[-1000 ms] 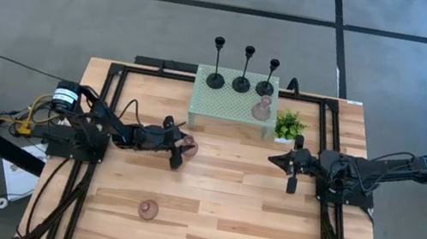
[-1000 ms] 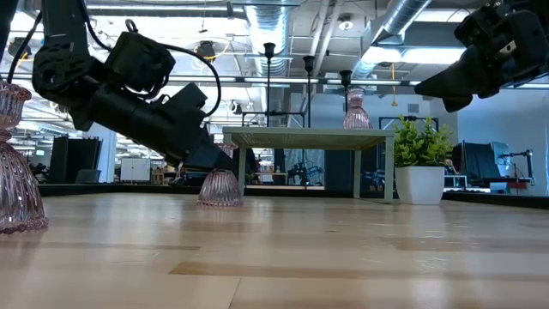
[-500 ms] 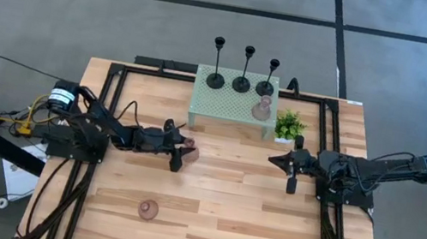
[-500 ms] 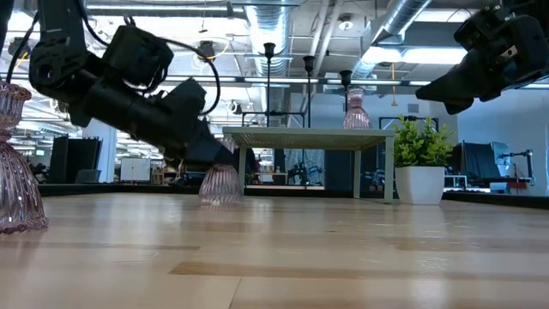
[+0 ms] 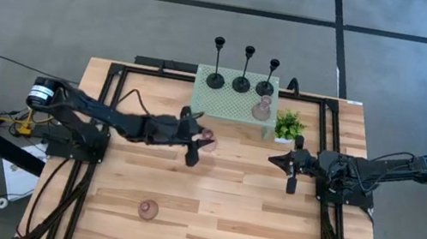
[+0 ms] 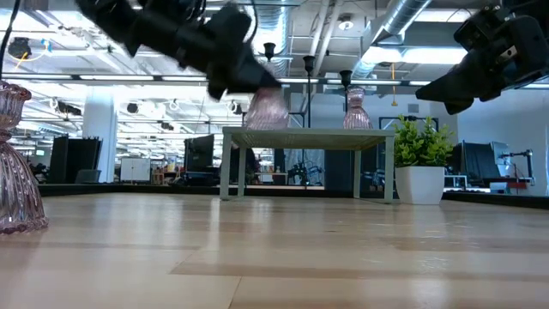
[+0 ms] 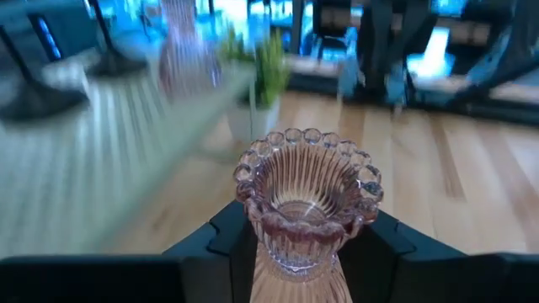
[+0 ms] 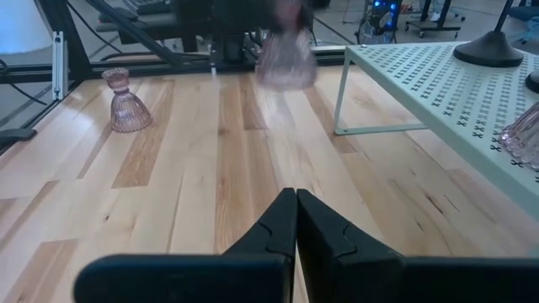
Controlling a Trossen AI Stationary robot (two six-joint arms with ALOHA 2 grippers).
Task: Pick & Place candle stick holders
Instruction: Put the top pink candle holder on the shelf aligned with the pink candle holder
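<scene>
L pincer [image 5: 195, 141] pinching pink holder [image 5: 206, 140] nr mesh stand [image 5: 229, 103]; R pincer [image 5: 286, 165] pressed together.

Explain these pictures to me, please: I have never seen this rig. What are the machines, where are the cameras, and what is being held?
Two dark robot arms work at a wooden table. One camera looks straight down, one sits at table height, and one rides on each wrist. The left end effector grips a squat pinkish ribbed glass candle holder, lifted off the table near the pale green mesh stand. That stand carries three slim black candle holders and another pink one, beside a small green potted plant. A third pink holder stands on the table. The right end effector waits, shut and empty.
</scene>
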